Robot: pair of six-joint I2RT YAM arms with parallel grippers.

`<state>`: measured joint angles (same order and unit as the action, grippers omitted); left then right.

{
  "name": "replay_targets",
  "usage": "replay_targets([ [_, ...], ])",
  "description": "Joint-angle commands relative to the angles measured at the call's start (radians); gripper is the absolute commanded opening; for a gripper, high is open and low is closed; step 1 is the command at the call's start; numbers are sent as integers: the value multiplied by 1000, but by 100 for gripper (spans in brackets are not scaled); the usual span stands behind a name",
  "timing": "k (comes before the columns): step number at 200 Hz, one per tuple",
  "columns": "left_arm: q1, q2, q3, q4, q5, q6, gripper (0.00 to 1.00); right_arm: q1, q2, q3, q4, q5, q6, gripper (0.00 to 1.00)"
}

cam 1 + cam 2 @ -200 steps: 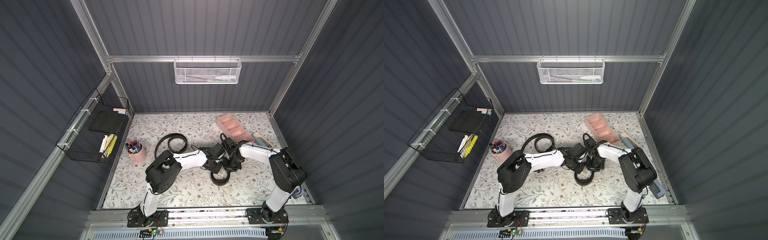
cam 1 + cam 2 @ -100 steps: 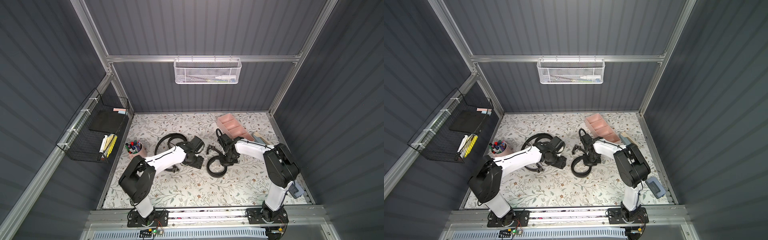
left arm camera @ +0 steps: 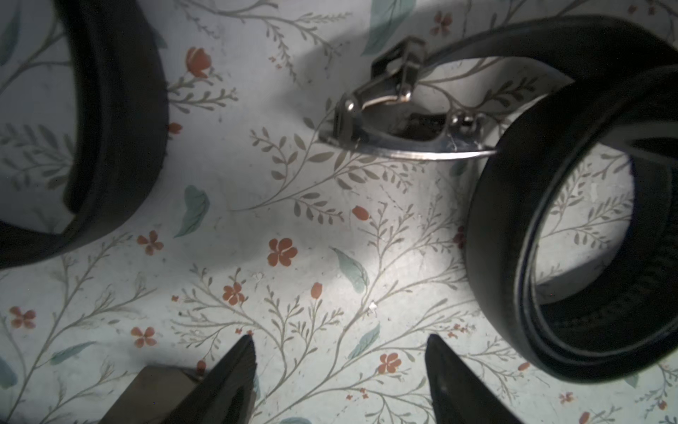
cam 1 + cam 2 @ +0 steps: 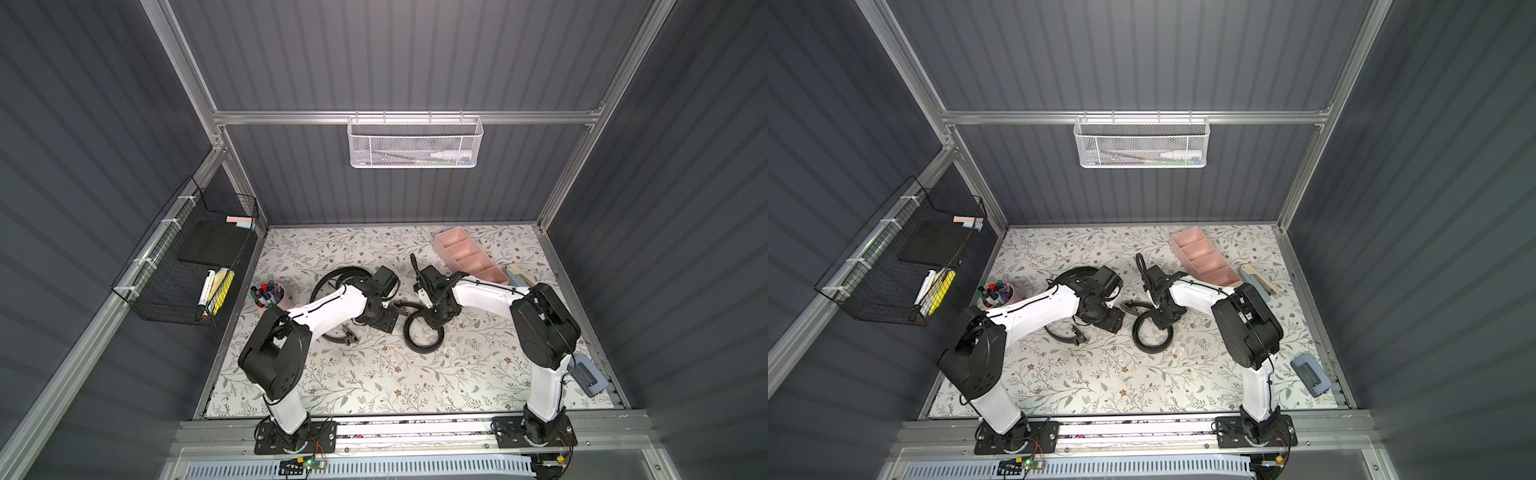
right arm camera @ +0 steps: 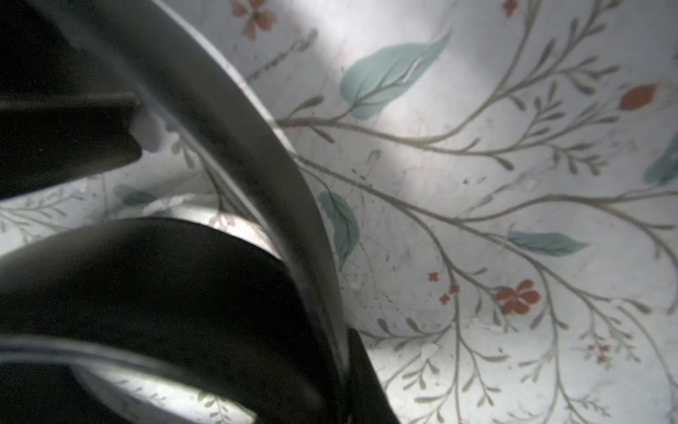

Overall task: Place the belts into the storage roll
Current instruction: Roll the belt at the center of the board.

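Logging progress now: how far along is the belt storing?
Done: nothing; the storage roll has four empty compartments. In hand: the right gripper pinches the coiled belt, which lies on the table. The left gripper is open, holding nothing. Remaining: lift that belt into the roll, then coil and store the loose belt.

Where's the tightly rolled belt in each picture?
A top view: rolled belt, mid-table.
A top view: the same belt, same spot.
Left wrist: big ring beside the buckle.
Right wrist: dark curved band, close up.
Shared landmark: the flowered table cover.
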<state>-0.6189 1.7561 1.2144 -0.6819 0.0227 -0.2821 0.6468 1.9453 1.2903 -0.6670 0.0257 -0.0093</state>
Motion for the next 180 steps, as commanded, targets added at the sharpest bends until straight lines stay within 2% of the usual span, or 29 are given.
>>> replay_targets([
  [1,-3,41,56,-3,37,86,75,-3,13,-18,8,-6,-120,10],
  [39,4,153,228,-2,53,173,75,-3,20,-24,3,15,-121,10],
  [65,28,233,334,-22,77,190,75,-4,25,-18,-8,8,-109,10],
  [114,38,320,377,-60,110,239,75,-11,23,-31,-16,23,-103,10],
  [180,38,411,472,-102,36,237,74,-46,-24,-42,-4,42,-128,9],
])
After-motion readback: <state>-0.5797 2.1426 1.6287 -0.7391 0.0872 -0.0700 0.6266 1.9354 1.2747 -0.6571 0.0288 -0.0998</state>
